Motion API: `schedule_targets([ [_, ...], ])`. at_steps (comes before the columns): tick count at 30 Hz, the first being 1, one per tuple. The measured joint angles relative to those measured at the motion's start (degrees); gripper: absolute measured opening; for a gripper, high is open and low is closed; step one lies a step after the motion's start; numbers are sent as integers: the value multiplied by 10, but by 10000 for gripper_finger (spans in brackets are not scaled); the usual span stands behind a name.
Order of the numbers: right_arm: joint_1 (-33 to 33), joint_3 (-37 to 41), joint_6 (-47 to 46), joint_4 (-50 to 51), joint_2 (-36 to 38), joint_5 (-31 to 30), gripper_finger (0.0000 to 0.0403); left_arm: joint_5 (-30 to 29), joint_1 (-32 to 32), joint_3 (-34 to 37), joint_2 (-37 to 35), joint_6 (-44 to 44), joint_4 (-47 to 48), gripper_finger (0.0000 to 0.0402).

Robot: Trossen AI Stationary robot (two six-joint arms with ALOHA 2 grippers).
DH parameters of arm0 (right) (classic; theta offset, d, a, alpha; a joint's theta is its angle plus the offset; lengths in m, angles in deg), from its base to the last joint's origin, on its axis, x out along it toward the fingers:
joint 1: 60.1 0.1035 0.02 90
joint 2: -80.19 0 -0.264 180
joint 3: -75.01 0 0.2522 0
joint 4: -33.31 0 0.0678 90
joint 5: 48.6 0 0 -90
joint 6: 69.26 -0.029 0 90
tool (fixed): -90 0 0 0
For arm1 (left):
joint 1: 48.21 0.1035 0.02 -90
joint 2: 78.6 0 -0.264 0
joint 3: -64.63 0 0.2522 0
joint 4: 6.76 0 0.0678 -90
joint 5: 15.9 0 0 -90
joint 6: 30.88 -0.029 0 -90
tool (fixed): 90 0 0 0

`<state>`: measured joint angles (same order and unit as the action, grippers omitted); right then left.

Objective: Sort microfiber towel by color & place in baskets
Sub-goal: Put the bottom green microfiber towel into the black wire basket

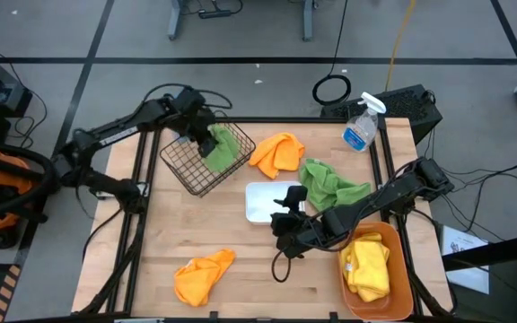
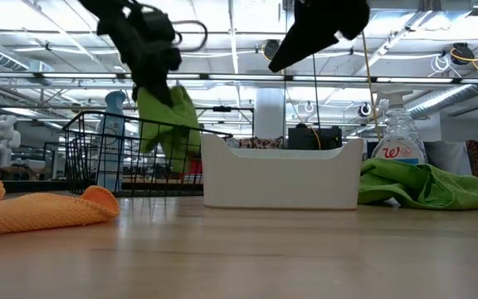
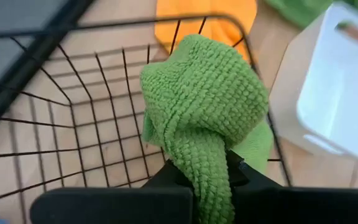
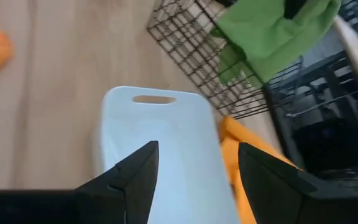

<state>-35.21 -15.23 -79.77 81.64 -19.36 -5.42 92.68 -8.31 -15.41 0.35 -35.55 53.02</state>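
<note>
Towels: six cloths in three colours. One green towel (image 1: 222, 148) hangs from the left gripper (image 1: 206, 142) over the wire basket (image 1: 187, 166); a second green towel (image 1: 330, 186) lies on the surface (image 1: 240, 247) beside the white tray (image 1: 263, 202).
Yellow towels (image 1: 368, 262): both appear to rest inside the orange tub (image 1: 402, 269) at the near right.
Orange towels: one (image 1: 277, 152) lies between the wire basket and the second green towel; the other (image 1: 201, 274) lies near the front edge, well apart from every container.
Left gripper: held above the wire basket, fingers clamped on a fold of the green towel, whose loose end dangles well below rim level in the low view.
Right gripper (image 1: 285, 218): poised over the near end of the white tray, fingers (image 4: 132, 177) apart and holding nothing.
Step in hand (judged): dropping the green towel into the wire basket.
Risk 1: the towel hangs near the basket's far-right rim; released there, it could drape over the wire or slide out onto the surface.
Risk 2: soft pile may snag on the fingers and lift out again.
Risk 3: a low descent could nudge the light basket toward the orange towel.
Bystander object: spray bottle (image 1: 361, 126) at the far right.
</note>
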Motion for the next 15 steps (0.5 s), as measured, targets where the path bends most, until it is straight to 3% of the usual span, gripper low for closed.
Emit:
schedule_targets([
  [12,30,0,-23,14,0,5,210,39,24,0,141,-32,-12,13],
  [15,30,0,-23,15,0,4,210,38,25,0,163,-32,-29,35],
])
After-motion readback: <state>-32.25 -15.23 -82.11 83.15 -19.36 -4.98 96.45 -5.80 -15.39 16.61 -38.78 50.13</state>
